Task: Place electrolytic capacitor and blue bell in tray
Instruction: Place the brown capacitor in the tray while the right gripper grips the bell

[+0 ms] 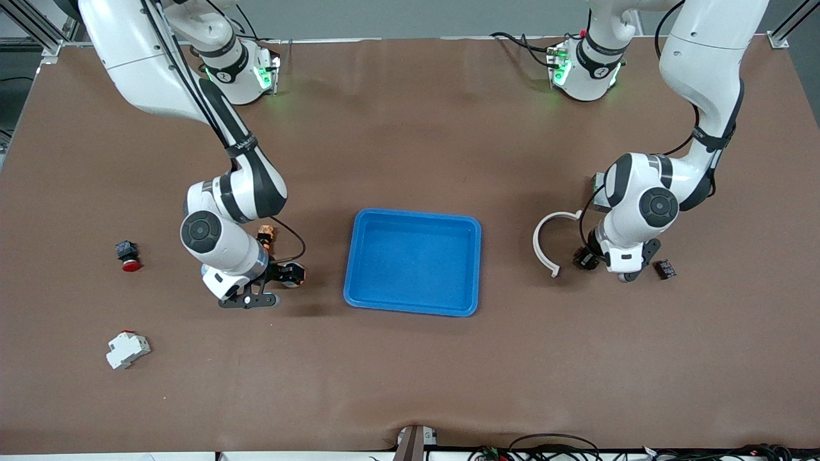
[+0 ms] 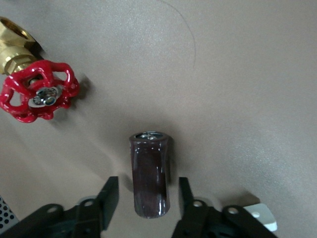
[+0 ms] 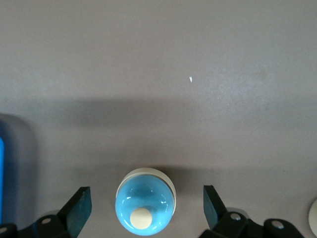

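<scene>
Centrally, smooth rounded blue tray [image 1: 413, 262]

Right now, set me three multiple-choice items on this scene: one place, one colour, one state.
1. The capacitor is
A. on top of the valve
B. on the table between the left gripper's fingers
C. gripped by the right gripper

2. The valve's handwheel is
A. red
B. blue
C. white

3. The right gripper is
A. shut on the bell
B. shut on nothing
C. open around the bell

Key:
1 B, since the left wrist view shows it on the table with a finger on each side.
2 A, since the wheel is bright red on a brass body.
3 C, since the right wrist view shows a wide gap between the bell and each finger.
</scene>
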Controlling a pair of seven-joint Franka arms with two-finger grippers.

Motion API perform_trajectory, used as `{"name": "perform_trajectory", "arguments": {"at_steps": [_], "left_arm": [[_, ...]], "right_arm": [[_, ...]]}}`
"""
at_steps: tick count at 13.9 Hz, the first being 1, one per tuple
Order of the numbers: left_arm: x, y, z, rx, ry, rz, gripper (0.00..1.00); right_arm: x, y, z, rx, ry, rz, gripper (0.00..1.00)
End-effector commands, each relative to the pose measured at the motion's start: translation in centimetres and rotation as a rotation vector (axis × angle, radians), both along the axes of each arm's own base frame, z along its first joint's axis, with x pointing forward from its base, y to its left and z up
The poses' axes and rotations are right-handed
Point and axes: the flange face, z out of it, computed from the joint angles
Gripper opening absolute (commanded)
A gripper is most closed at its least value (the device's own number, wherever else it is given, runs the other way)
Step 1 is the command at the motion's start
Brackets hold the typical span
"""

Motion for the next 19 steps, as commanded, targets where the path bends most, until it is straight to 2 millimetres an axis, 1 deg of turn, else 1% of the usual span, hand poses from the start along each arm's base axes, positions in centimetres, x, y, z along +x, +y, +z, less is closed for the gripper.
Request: {"name": "perform_trajectory", "arguments": {"at_steps": [1, 2, 3, 5, 6, 7, 10, 11, 12, 13, 14, 15, 16, 18, 19], "left_arm": [[0.5, 0.1, 0.5, -0.005, -0.011, 0.023, 0.0], [0.6, 0.4, 1.3, -0.006, -0.019, 0.038, 0.0], [0.8, 0.1, 2.1, -0.007, -0.031, 0.063, 0.0], [0.8, -0.8, 3.8, -0.005, -0.04, 0.083, 0.0], [1.0, -1.6, 5.1, -0.006, -0.047, 0.083, 0.0], [1.3, -2.2, 6.7, -0.005, -0.046, 0.1, 0.0], [2.0, -7.9, 10.1, -0.004, -0.009, 0.132, 0.0], [1.8, -10.1, 10.8, -0.014, -0.011, 0.136, 0.0], [1.7, -11.9, 11.4, -0.024, -0.023, 0.15, 0.0], [1.5, -14.1, 11.8, -0.034, -0.029, 0.163, 0.0], [1.3, -15.7, 12.1, -0.041, -0.036, 0.184, 0.0], [0.9, -18.0, 12.1, -0.045, -0.037, 0.191, 0.0], [0.1, -20.4, 12.0, -0.05, -0.035, 0.196, 0.0], [0.0, -23.5, 11.4, -0.057, -0.035, 0.239, 0.0], [-0.4, -25.5, 10.9, -0.062, -0.031, 0.249, 0.0]], "right_arm": [[-0.5, 0.0, -0.8, -0.008, 0.011, 0.025, 1.0], [-1.0, 0.2, -1.4, -0.01, 0.023, 0.029, 1.0], [-1.2, 0.3, -1.8, -0.012, 0.03, 0.033, 1.0], [-1.7, 1.3, -2.6, -0.016, 0.044, 0.047, 1.0], [-1.7, 1.3, -3.0, -0.015, 0.046, 0.047, 1.0], [-1.8, 1.4, -3.1, -0.016, 0.048, 0.05, 1.0], [-2.0, 1.7, -3.5, -0.019, 0.057, 0.054, 1.0], [-2.0, 1.5, -3.7, -0.019, 0.06, 0.054, 1.0], [-2.0, 1.5, -3.9, -0.02, 0.063, 0.054, 1.0], [-2.1, 1.5, -4.1, -0.021, 0.066, 0.054, 1.0], [-2.1, 1.4, -4.2, -0.021, 0.066, 0.054, 1.0], [-2.1, 1.4, -4.3, -0.021, 0.068, 0.054, 1.0], [-2.1, 1.4, -4.4, -0.021, 0.069, 0.053, 1.0], [-2.1, 1.3, -4.5, -0.022, 0.07, 0.053, 1.0], [-2.1, 1.3, -4.6, -0.022, 0.07, 0.053, 1.0]]}}
